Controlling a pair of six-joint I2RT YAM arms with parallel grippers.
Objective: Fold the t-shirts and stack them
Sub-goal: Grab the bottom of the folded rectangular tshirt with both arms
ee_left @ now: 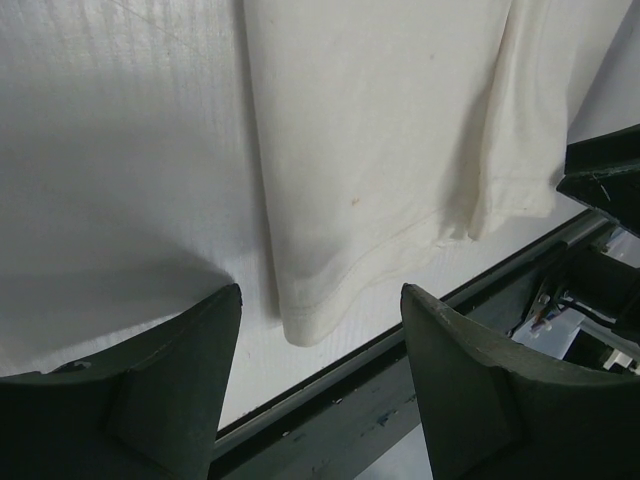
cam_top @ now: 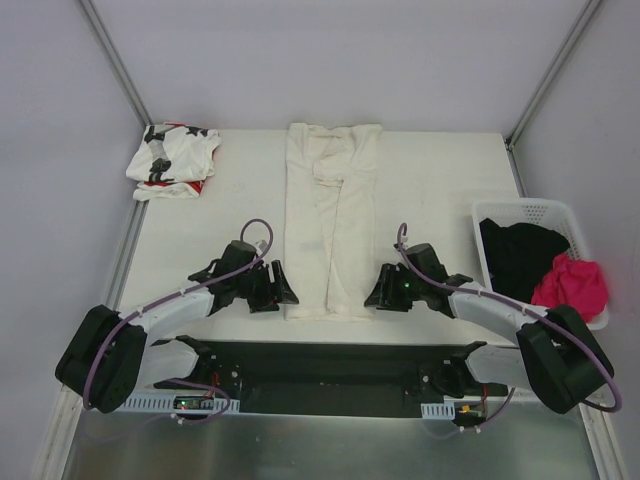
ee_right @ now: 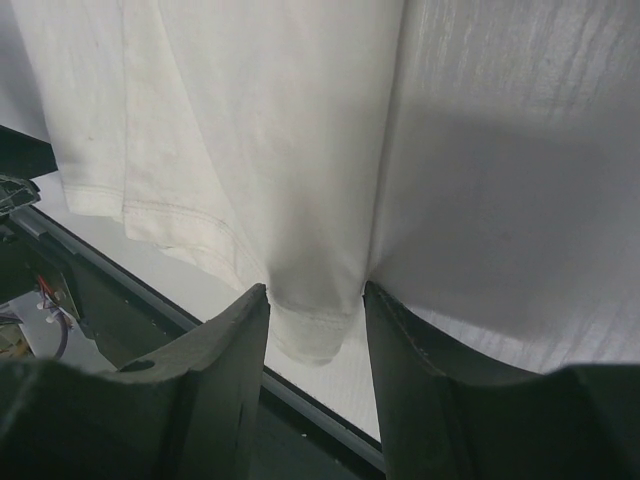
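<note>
Fingers of my right gripper (ee_right: 316,292) stand apart, astride one hem corner of the cream-white t-shirt (cam_top: 333,215) lying on the table (cam_top: 440,190); my left gripper (ee_left: 320,300), also unclenched, frames the other corner. I should pinch both evenly, then lift together.

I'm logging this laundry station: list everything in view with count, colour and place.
cream-white t-shirt: one, cream-white, long folded strip at table centre
star-print t-shirt: one, white with black stars and red, far-left corner
basket: one, white plastic, right table edge
black garment: one, black, inside basket
pink garment: one, pink, at basket's near end
table: one, white, in front of the arms
left gripper: one, black, open at cream shirt's near-left corner
right gripper: one, black, open at its near-right corner
</note>
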